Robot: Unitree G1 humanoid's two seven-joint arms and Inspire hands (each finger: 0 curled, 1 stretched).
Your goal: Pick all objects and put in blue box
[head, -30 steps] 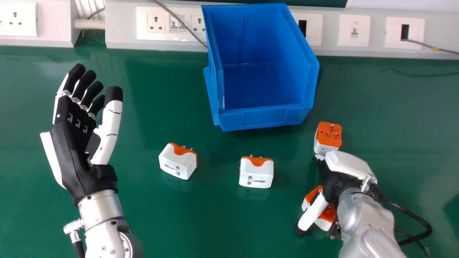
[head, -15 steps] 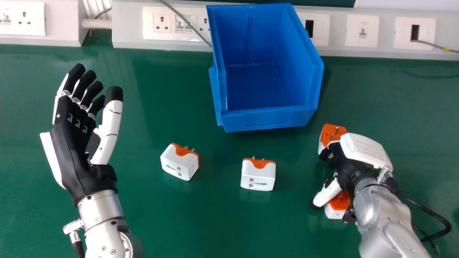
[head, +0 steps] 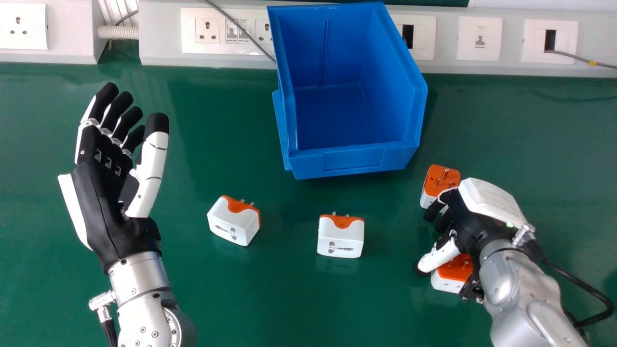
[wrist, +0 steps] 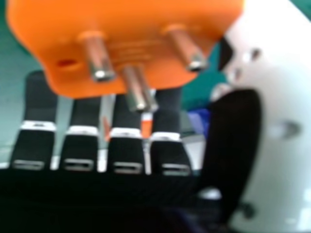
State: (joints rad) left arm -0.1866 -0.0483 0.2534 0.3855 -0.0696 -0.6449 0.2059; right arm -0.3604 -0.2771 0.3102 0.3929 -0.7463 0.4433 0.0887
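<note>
Under the right robot hand (head: 465, 219) | 1 adapter (head: 447, 284), beside thumb | fingers loosely open (can't tell grip)

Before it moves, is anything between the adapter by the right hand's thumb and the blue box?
Yes: another adapter sits just ahead of the right hand, near the box's front right corner; it could get in the way of the adapter by the thumb.
</note>
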